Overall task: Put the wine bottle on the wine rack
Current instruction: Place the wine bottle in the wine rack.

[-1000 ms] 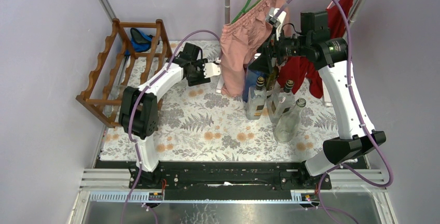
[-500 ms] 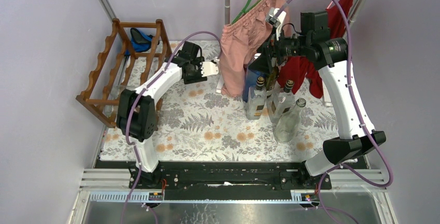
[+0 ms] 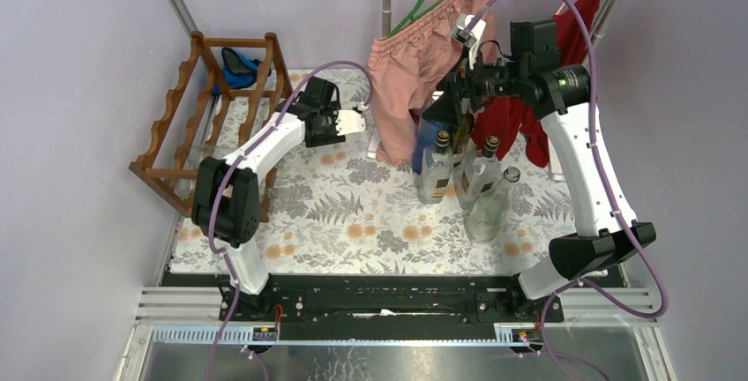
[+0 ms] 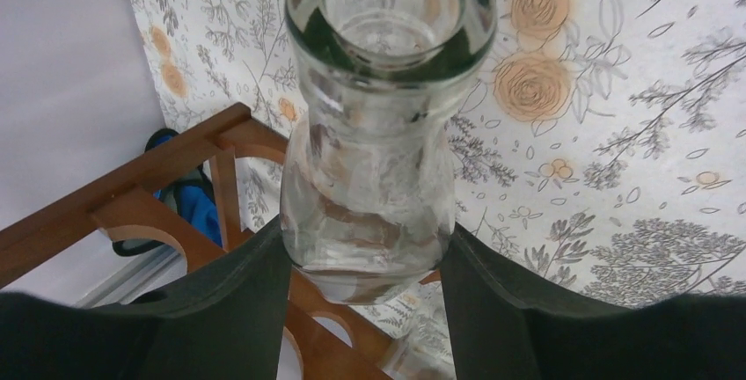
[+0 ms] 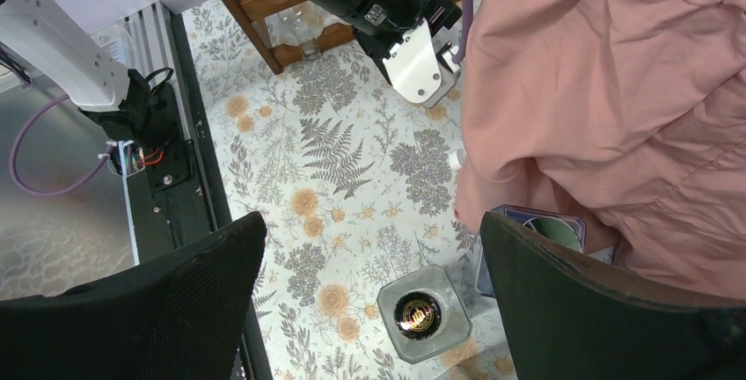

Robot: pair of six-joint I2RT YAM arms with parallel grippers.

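My left gripper (image 4: 369, 257) is shut on the body of a clear glass wine bottle (image 4: 378, 160) and holds it off the table, its mouth toward the top of the left wrist view. The reddish-brown wooden wine rack (image 4: 132, 195) lies just behind and under the bottle. In the top view the left gripper (image 3: 319, 118) is beside the rack (image 3: 212, 112) at the back left. Another bottle, lying in the rack, shows faintly in the right wrist view (image 5: 303, 19). My right gripper (image 5: 369, 292) is open and empty, high above the standing bottles.
Four more bottles stand at centre right: a square one with a black and gold cap (image 5: 422, 314), a second capped one (image 3: 481, 174), a clear one (image 3: 492, 205) and a greenish one behind them. Pink shorts (image 3: 410, 90) and a red garment (image 3: 520, 121) hang at the back. A blue thing (image 3: 236, 68) lies behind the rack.
My left gripper has swung left toward the rack with the bottle in it. The right arm and the standing bottles have not moved.
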